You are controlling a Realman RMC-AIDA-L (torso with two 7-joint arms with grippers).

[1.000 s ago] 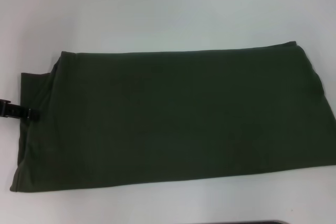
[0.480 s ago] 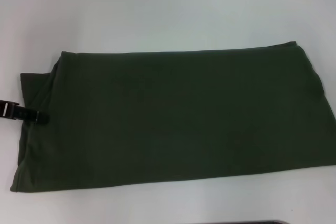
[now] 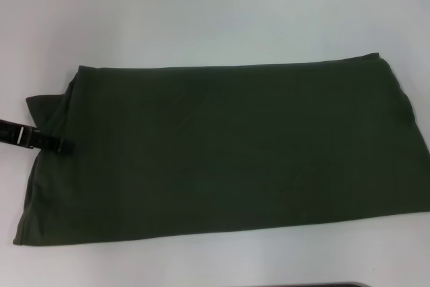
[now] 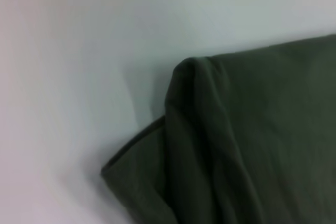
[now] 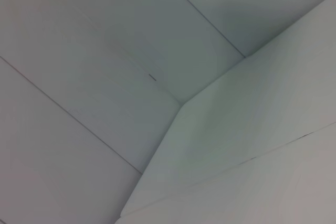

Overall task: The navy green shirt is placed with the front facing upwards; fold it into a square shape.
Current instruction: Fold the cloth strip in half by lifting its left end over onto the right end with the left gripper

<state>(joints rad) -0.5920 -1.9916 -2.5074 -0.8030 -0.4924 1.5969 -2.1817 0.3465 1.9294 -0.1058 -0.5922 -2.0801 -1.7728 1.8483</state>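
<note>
Head view: navy green shirt lengthwise left-to-right, apparently plain-side up.

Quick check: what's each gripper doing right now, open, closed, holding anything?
Left gripper: at the shirt's left end, over the fabric; open or closed cannot be told.
Right gripper: not in view.

You see a plain white table under even light, and white panelled walls meeting at a corner
</note>
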